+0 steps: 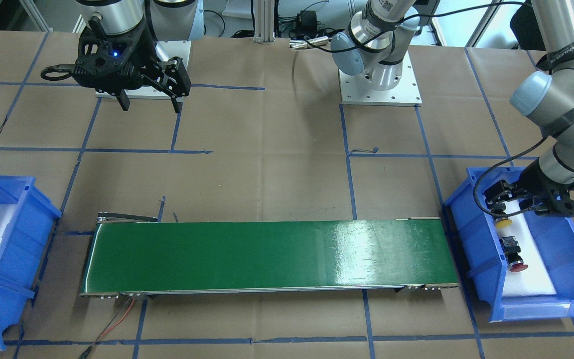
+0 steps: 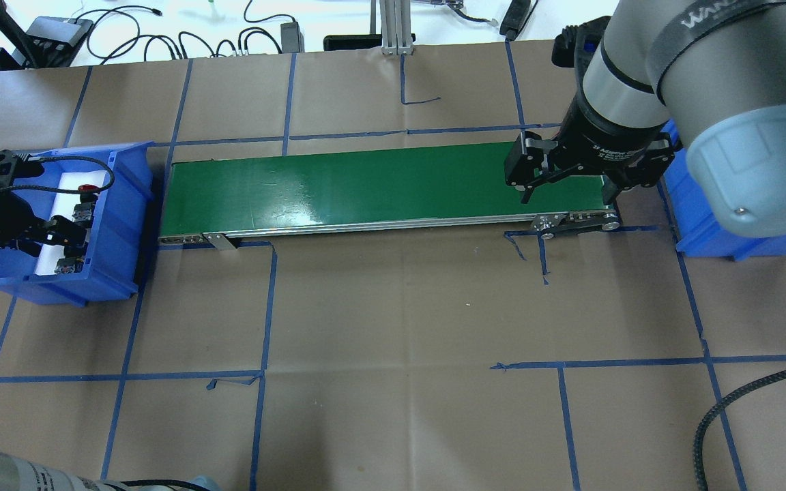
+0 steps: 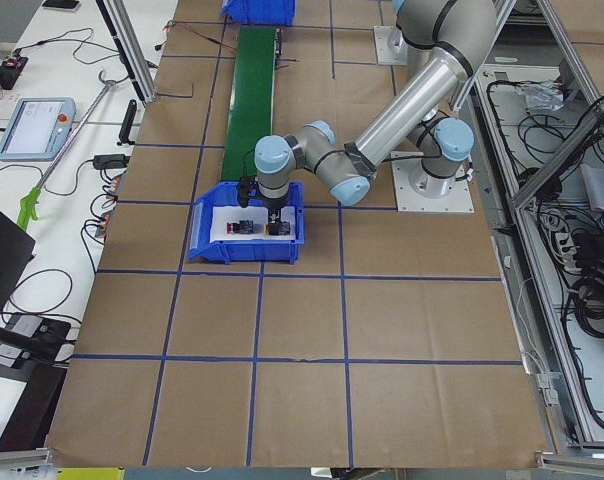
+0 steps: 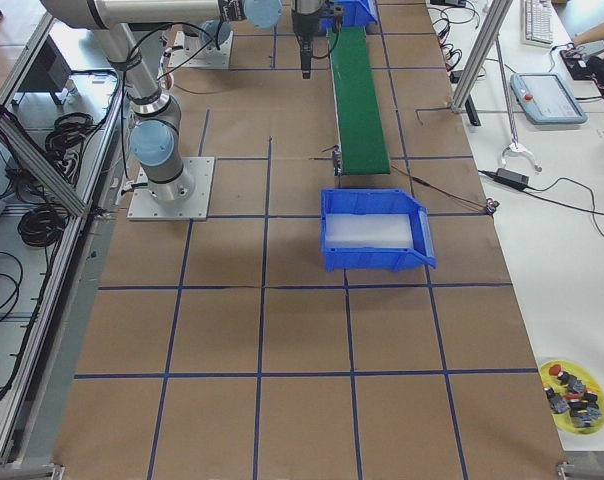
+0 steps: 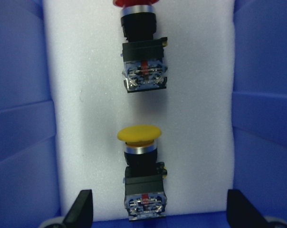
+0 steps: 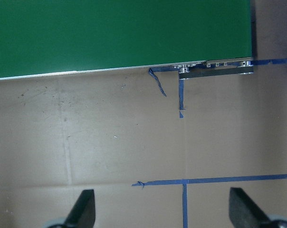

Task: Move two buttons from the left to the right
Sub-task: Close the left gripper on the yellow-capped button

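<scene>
The yellow-capped button (image 5: 138, 176) and the red-capped button (image 5: 140, 57) lie on white foam in the left blue bin (image 2: 120, 225). In the front view the yellow button (image 1: 503, 223) is nearer the robot and the red button (image 1: 515, 257) is farther from it. My left gripper (image 1: 508, 204) is open and low in this bin. Its fingers (image 5: 84, 209) stand on either side of the yellow button without touching it. My right gripper (image 2: 567, 196) is open and empty. It hangs over the table on the near side of the green conveyor belt (image 2: 366, 184) at its right end.
The right blue bin (image 1: 23, 234) with white foam holds nothing that shows. It also shows in the right side view (image 4: 372, 235). The belt (image 1: 267, 254) runs between the two bins. Brown paper with blue tape lines covers the table (image 2: 400, 327).
</scene>
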